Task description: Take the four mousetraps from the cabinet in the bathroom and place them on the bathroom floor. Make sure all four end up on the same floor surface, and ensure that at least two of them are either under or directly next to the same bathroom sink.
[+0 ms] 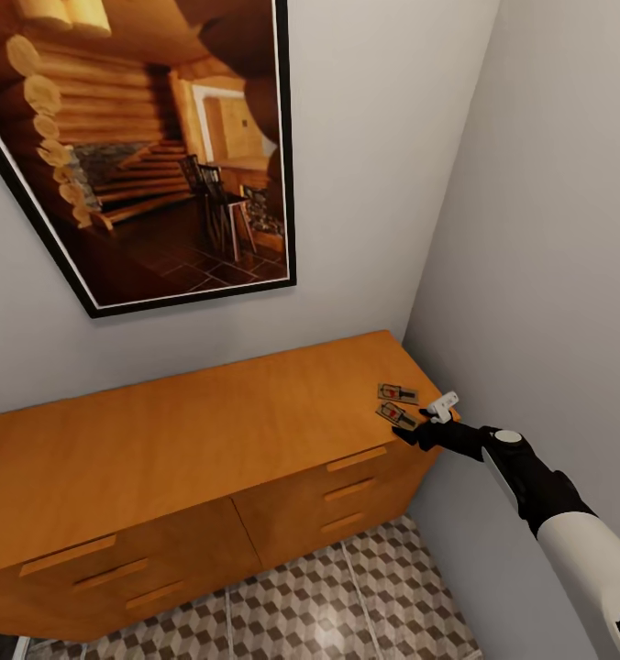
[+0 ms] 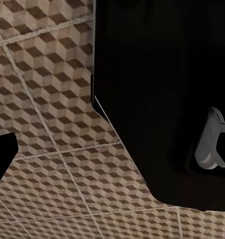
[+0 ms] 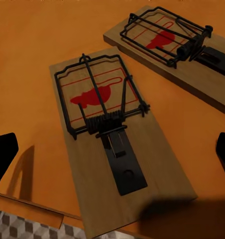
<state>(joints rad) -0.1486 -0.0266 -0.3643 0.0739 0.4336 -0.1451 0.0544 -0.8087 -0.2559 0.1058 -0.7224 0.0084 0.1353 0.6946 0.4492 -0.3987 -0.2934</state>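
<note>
Two mousetraps on the cabinet (image 1: 209, 431) top, right of centre in the head view, near the corner: near mousetrap (image 1: 397, 414) at the front edge, far mousetrap (image 1: 397, 393) just behind it, the two touching at a corner. Right claw (image 1: 426, 423) hovers at the near one w/ fingers spread wide, board between the tips in the right wrist view, so prob. lining up a grasp; nothing gripped. Left claw (image 2: 112, 149) hangs over the bathroom floor (image 2: 52, 99); open or shut, can't tell. Count: 2 traps, 1 cabinet, 1 framed picture (image 1: 145, 147) upper left.
</note>
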